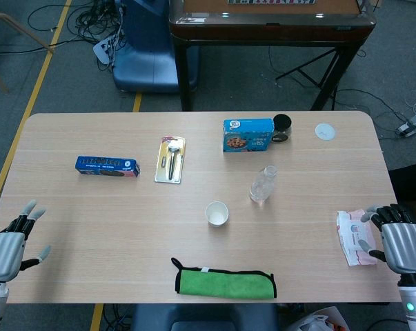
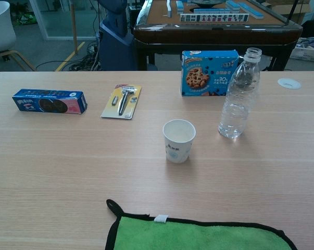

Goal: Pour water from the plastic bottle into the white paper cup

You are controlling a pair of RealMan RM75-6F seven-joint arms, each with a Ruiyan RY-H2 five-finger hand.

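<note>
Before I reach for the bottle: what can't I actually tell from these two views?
- Water level in the bottle: clear plastic, unreadable in either view.
- Dark jar: hidden behind the cookie box in chest view.
- Both hands: outside the chest view; the left hand and right hand show only in head view, at the frame edges.
- Cloth: cut off by the chest view's bottom edge.
- Cup print: too small.

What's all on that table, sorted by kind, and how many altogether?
Snack boxes: 2 (dark blue box, cookie box)
Drink containers: 2 (plastic bottle, paper cup)
Jar: 1
Razor pack: 1
Green cloth: 1
Tissue pack: 1
White lid: 1
Total: 9
</note>
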